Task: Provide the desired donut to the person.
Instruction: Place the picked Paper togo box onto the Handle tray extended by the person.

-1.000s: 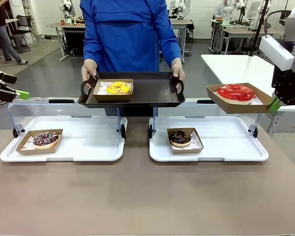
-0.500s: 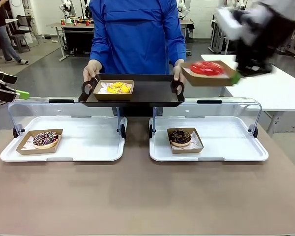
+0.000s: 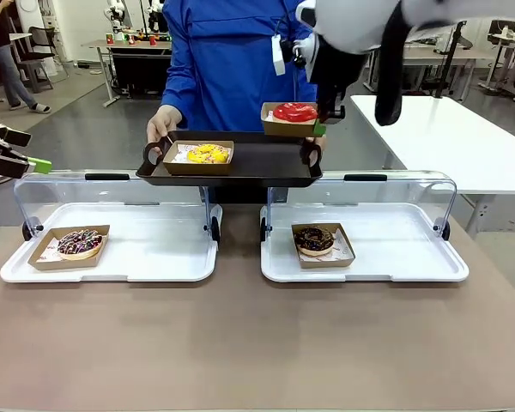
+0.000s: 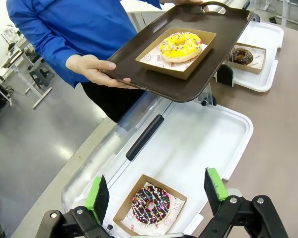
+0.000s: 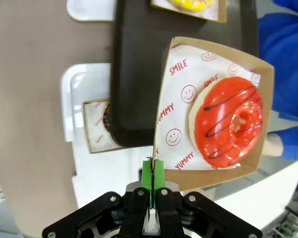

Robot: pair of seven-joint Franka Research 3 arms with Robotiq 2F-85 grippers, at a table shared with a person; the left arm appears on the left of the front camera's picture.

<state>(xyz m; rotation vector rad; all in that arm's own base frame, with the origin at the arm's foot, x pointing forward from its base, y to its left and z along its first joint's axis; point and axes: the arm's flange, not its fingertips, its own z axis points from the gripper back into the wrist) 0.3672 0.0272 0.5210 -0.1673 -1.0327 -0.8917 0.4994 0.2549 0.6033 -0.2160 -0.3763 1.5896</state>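
Note:
A red glazed donut (image 3: 294,112) (image 5: 233,126) lies in a paper-lined cardboard tray (image 5: 181,116). My right gripper (image 3: 319,129) (image 5: 152,173) is shut on that tray's edge. It holds the tray just above the right end of the dark serving tray (image 3: 262,163) (image 4: 139,54). The person (image 3: 232,60) in a blue jacket holds the serving tray in both hands. A yellow sprinkled donut (image 3: 207,154) (image 4: 180,45) in its own box sits on the serving tray's left half. My left gripper (image 3: 26,150) (image 4: 156,191) hangs open at the far left with nothing in it.
Two white display trays (image 3: 154,257) (image 3: 395,257) with raised clear lids lie on the brown table. The left one holds a sprinkled chocolate donut (image 3: 80,243) (image 4: 151,204). The right one holds a chocolate donut (image 3: 314,239). A white table (image 3: 446,129) stands at the back right.
My right arm has swung left with the red donut, from beyond the right display tray to over the person's serving tray. The left arm has not moved.

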